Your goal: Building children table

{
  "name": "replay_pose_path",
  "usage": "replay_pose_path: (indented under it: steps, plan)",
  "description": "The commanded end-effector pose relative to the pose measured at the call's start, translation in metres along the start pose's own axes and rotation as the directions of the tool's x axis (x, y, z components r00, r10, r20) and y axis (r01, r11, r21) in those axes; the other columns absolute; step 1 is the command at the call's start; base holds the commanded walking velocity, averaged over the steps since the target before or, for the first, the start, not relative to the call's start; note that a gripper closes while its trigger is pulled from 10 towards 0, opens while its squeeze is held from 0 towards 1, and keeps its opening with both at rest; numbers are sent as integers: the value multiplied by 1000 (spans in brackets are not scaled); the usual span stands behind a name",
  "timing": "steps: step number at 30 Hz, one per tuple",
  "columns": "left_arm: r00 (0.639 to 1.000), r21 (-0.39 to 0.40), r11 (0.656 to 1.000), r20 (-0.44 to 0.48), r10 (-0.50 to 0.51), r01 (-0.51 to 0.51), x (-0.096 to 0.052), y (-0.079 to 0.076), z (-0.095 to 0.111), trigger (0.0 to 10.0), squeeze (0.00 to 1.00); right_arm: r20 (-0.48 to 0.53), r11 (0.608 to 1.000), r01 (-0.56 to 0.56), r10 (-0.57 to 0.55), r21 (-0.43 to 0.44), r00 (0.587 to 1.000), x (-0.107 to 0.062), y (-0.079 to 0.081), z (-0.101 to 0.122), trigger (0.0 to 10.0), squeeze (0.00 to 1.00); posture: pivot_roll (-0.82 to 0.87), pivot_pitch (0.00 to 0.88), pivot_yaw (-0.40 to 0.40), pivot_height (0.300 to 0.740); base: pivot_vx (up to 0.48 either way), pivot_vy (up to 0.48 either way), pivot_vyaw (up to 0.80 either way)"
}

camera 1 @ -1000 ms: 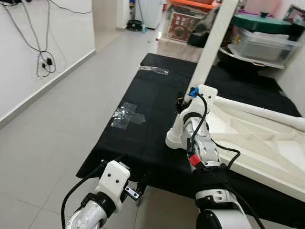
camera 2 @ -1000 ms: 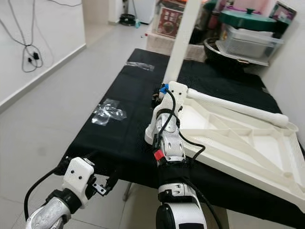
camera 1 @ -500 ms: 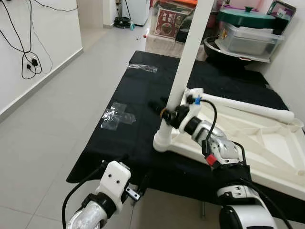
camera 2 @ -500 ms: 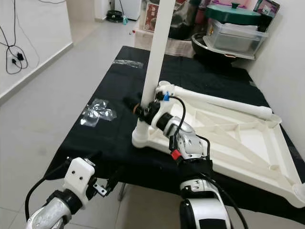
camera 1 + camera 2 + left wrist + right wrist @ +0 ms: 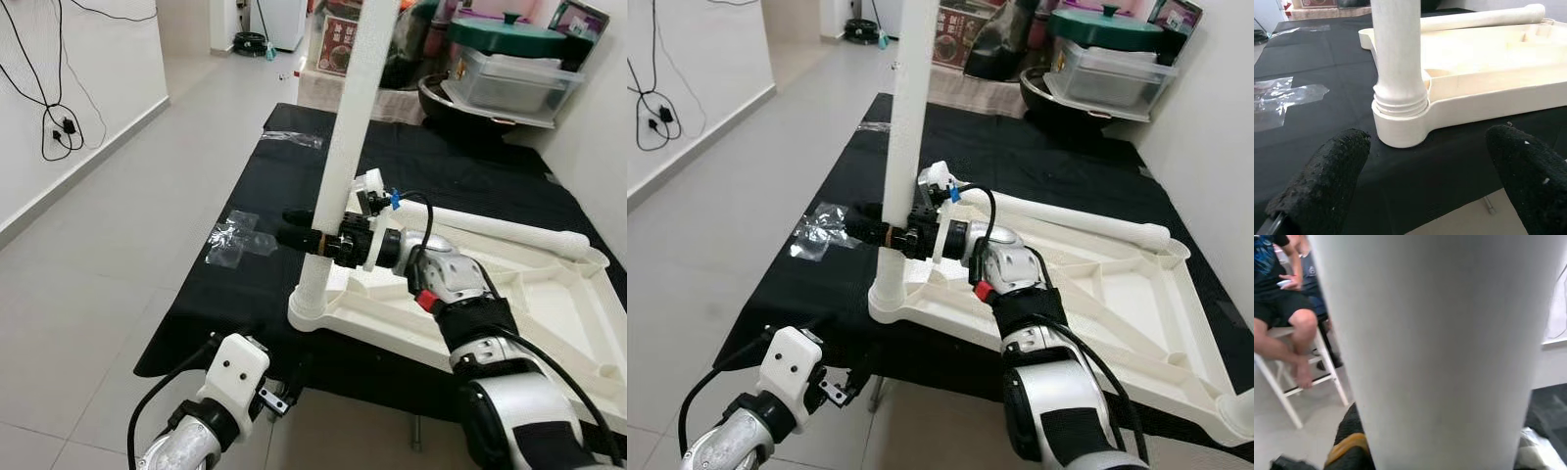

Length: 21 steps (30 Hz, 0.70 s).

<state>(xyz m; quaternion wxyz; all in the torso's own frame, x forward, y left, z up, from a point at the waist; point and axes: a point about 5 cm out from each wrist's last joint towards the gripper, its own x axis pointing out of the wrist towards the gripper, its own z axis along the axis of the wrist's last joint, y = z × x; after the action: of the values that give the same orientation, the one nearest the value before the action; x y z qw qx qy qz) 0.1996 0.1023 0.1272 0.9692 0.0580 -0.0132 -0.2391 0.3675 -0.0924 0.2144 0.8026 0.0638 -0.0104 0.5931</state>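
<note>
No legible text, label, brand, number or sign anywhere.

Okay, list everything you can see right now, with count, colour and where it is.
Table top: one, white, upside down on the black cloth.
Upright leg: one, white, standing in the top's near left corner socket.
Second leg: one, white, lying along the top's far edge.
Black cloth: one, covers the work surface.
Clear tape patches: two, on the cloth's left side, one nearer, one at the far end.
Storage bin: one, clear, green lid above, behind the cloth on the right.
Cables: black, hanging on the left wall.
People: two, one seated on a white chair, another behind, in the right wrist view.
Right claw: black fingers around the upright leg.
Left claw: open, low at the cloth's near edge.
</note>
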Motion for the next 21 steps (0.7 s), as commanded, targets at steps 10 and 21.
replay_pose_path:
  steps: [10, 21]
  plan:
    - [1000, -11, 1000, 0, -6, 6, 3, -3, 0, 10000, 0, 2, 522, 849, -852, 82, 524, -25, -37, -18, 0, 0, 128, 48, -150, 740, 0, 0, 0]
    - [1000, -6, 1000, 1, -9, 9, 3, -1, 0, 10000, 0, 29, -65, 993, -997, 101, -68, -55, -16, -27, 0, 0, 131, 49, -145, 740, 0, 0, 0]
